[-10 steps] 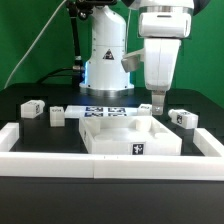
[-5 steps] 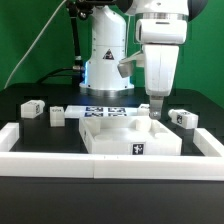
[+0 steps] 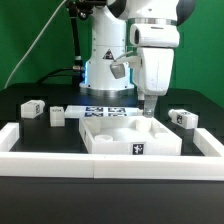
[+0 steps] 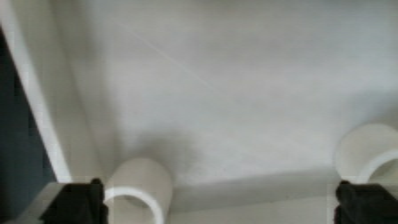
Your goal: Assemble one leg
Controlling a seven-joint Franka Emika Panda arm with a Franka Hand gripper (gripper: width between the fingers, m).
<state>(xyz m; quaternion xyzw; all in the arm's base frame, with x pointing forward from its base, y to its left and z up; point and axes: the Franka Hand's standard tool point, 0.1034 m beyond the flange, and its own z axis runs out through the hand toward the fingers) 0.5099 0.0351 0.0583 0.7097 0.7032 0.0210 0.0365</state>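
Nearest the arm, the leg (image 3: 182, 118) lies on the dark surface (image 3: 42, 133) at the exterior view's right, near the large white panel (image 3: 130, 138) but apart from it. It looks a small, light, rigid plastic block with smooth faces, so I would pinch it squarely across two flat opposite sides near its middle, lest it slip or twist. The pincer (image 3: 148, 110) hangs over the panel's far corner on that same side, jaws spread wide with nothing between them, while past the marker board (image 3: 105, 110), at the exterior view's left, lie another leg (image 3: 31, 108) and a third leg (image 3: 57, 116).
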